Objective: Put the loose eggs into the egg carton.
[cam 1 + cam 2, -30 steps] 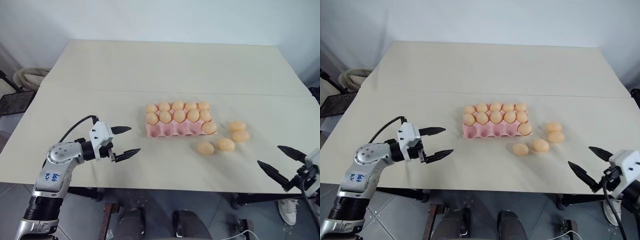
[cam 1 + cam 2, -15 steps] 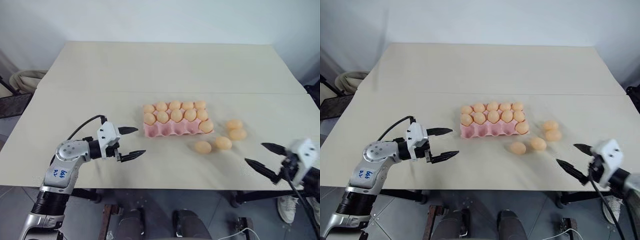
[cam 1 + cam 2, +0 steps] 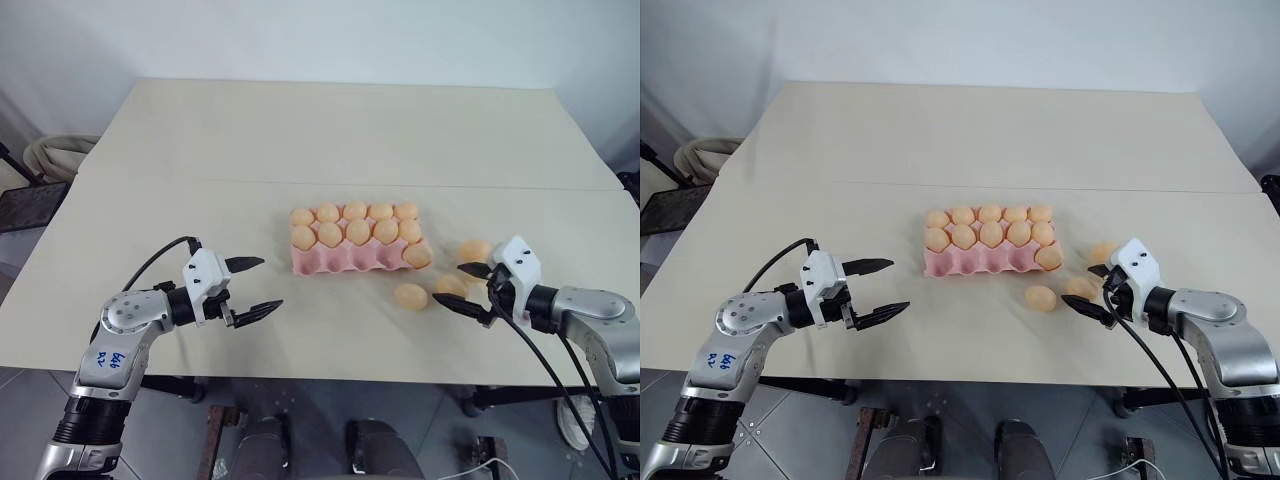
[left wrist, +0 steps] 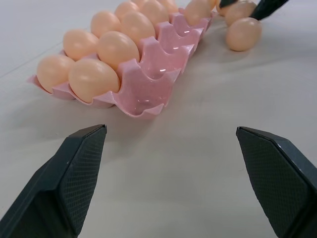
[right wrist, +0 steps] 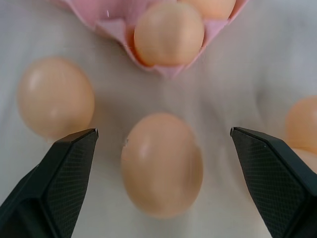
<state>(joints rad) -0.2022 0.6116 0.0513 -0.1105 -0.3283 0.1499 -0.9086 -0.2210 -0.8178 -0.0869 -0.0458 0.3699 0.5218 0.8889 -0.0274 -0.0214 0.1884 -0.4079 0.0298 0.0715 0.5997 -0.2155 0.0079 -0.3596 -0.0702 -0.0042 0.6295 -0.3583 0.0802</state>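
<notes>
Eggs lie loose on the worktop (image 3: 200, 150) at lower right of the head view, just beside the egg carton (image 3: 345, 258), whose front row has four empty cups. My right claw (image 3: 467, 289) has swung in from the right edge over the last second and now brackets the nearest loose egg (image 5: 162, 164), fingers spread; it looks ready to close. My left claw (image 3: 255, 288) hovers spread at lower left.
</notes>
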